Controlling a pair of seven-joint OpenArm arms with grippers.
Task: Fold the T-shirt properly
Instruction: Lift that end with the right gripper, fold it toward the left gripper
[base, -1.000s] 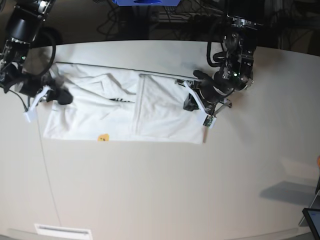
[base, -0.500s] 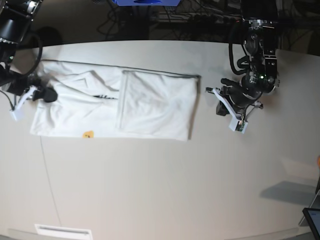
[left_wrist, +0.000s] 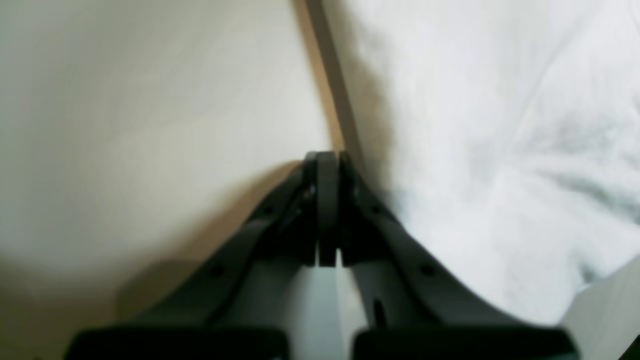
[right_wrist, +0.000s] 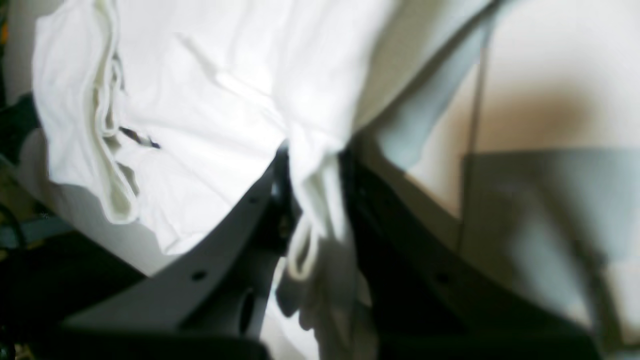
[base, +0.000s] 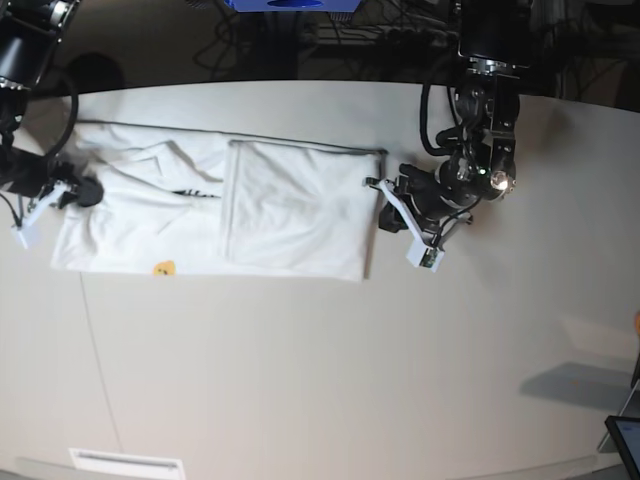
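Pale table (base: 300, 380) under a folded white T-shirt (base: 290, 210)

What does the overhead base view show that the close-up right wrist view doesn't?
Only the base view shows the whole T-shirt folded on the table, and the left hand shut, empty, beside the shirt's edge. Only the right wrist view shows white cloth bunched between the right hand's fingers. Both show the shirt, the table and the right hand at the shirt's end.

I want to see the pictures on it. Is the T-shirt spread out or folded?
Folded. The T-shirt lies as a long white band, one flap doubled over its middle. Only a small yellow spot and a small dark bit of print show.
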